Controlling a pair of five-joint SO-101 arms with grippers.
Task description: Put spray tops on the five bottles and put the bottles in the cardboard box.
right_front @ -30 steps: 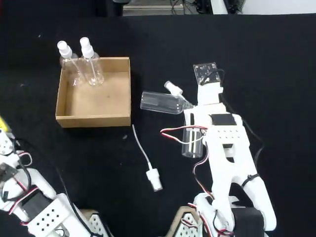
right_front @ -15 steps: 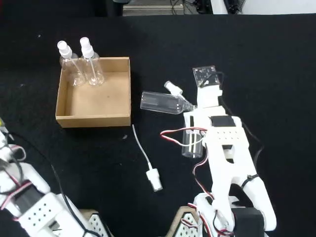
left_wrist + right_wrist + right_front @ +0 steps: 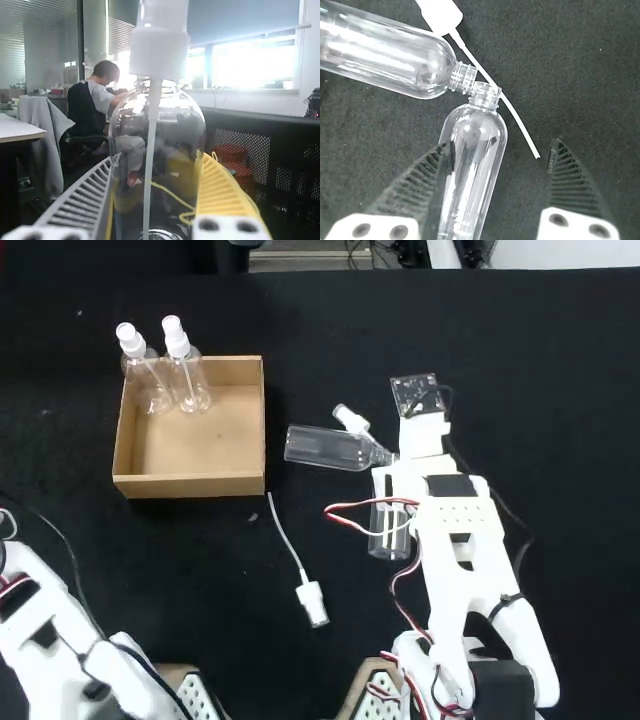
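While a loose spray top (image 3: 311, 600) lies on the table (image 3: 560, 360) near the cardboard box (image 3: 190, 483), where two capped bottles (image 3: 175, 375) stand in a corner, we see our right fingers (image 3: 415, 185) spread wide around an uncapped bottle (image 3: 470, 150) lying neck-to-neck with another bottle (image 3: 380, 55). Our left fingers (image 3: 85, 195) clamp a topped bottle (image 3: 165, 135).

Five bottles (image 3: 325, 447), two loose spray tops (image 3: 312, 602), one box (image 3: 190, 483)
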